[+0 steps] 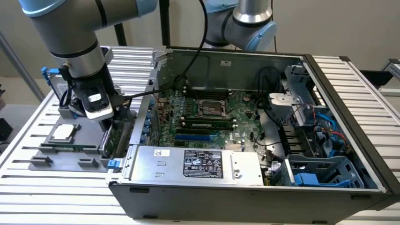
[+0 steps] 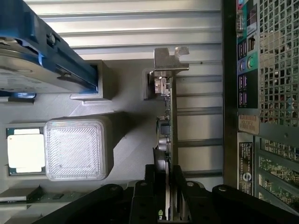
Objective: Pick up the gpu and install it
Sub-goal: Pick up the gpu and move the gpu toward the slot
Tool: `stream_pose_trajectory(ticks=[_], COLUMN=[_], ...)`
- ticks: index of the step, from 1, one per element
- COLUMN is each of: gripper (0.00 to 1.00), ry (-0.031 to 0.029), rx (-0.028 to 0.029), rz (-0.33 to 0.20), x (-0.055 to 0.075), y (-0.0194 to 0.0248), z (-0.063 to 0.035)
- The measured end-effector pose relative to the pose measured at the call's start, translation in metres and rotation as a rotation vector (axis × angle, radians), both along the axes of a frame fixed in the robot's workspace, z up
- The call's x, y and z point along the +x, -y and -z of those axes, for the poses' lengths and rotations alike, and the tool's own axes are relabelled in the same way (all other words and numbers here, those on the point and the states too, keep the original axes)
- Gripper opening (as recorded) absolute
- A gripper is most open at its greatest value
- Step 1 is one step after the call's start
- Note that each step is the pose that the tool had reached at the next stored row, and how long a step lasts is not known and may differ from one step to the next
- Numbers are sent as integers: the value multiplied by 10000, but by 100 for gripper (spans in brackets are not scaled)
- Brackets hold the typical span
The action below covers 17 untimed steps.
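Open PC case (image 1: 250,197) lies on its side on the slatted metal counter (image 1: 366,89). Inside: motherboard (image 1: 240,126) w/ CPU socket (image 1: 209,108) in the middle, a RAM stick (image 1: 206,124) seated just below it, a silver PSU (image 1: 194,164) along the near wall, and a drive cage (image 1: 315,171) w/ blue parts at the exterior view's right.

Grey parts tray (image 1: 37,157) sits just beside the case on the exterior view's left. It carries a CPU chip (image 1: 64,132), a loose RAM stick (image 1: 69,147) and, at the far end, a hard drive w/ blue rails (image 2: 42,56).

PSU has a black label (image 1: 203,164) w/ white print, too small to read. Wrist view shows stickers (image 2: 247,123) on the case rear by the ports, also unreadable.

Arm (image 1: 69,37) drops in from the exterior view's top left, wrist near vertical, hand (image 2: 169,182) pointing straight down. Hand is closed on the gpu (image 2: 171,107), fingers (image 2: 181,191) pinching both faces. Gpu stands on edge at the tray's case-side end, close to the case's outer wall, silver bracket (image 2: 170,58) at the end away from the hand. Can't tell if it's clear of the tray.
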<state>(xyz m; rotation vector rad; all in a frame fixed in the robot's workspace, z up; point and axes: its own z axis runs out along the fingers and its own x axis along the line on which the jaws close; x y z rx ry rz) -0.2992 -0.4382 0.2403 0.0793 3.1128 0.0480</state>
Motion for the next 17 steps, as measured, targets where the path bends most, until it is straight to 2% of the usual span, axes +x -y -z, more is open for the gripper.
stream_pose_trajectory(ticks=[11,17], gripper=[0,0], ry=[0,-7], rx=[1,2], rz=[-17,-266], x=[0,0], y=[0,0], z=[3,3])
